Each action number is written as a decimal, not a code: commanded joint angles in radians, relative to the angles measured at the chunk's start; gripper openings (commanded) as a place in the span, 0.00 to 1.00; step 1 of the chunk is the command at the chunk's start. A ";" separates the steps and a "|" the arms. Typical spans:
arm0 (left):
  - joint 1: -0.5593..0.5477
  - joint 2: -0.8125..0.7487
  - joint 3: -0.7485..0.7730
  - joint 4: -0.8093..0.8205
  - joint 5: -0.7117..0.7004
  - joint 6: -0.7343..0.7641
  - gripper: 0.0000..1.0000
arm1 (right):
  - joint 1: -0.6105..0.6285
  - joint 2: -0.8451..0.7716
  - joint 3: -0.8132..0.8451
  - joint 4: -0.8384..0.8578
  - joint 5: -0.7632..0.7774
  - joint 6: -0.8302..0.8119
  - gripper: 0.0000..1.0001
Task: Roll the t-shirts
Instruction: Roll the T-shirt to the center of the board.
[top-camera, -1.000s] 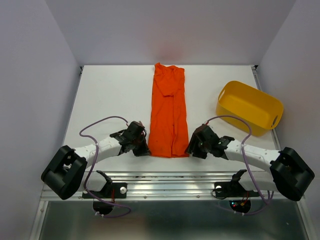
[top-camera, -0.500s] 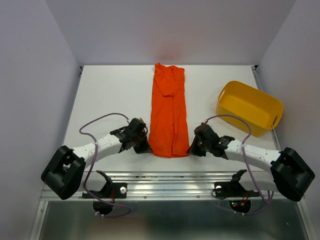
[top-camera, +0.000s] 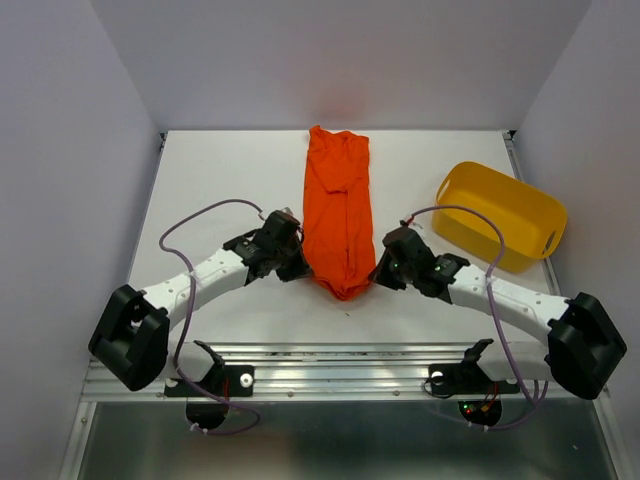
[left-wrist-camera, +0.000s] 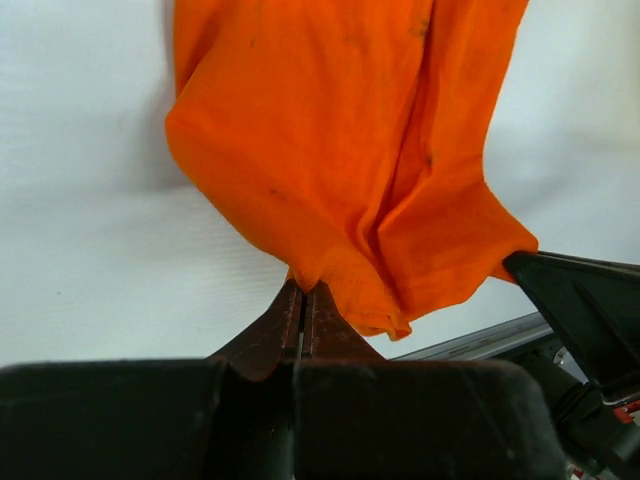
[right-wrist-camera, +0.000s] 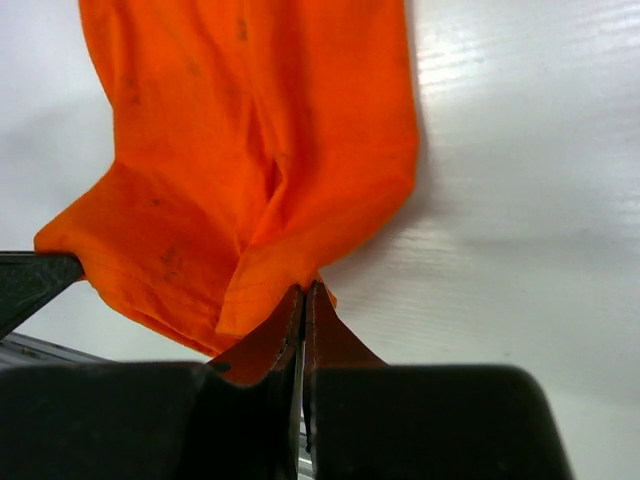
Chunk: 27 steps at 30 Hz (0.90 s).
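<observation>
t-shirt (top-camera: 338, 215), top view: folded strip on the table, left of the yellow tub (top-camera: 497, 238), well apart; its near hem, flat a second ago, is now bunched.
Grippers, top view: left gripper (top-camera: 298, 268) and right gripper (top-camera: 380, 275) flank that hem.
Left wrist view: left gripper (left-wrist-camera: 303, 300) pinches a hem corner.
Right wrist view: right gripper (right-wrist-camera: 305, 300), newly closed, pinches the other corner.
</observation>
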 joint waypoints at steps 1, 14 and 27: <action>-0.003 0.052 0.089 -0.018 -0.054 0.024 0.00 | -0.021 0.044 0.081 -0.008 0.072 -0.038 0.01; 0.058 0.284 0.276 0.008 -0.051 0.065 0.00 | -0.112 0.233 0.237 -0.005 0.090 -0.118 0.01; 0.124 0.293 0.241 0.012 -0.095 0.039 0.00 | -0.141 0.356 0.321 -0.003 0.069 -0.155 0.01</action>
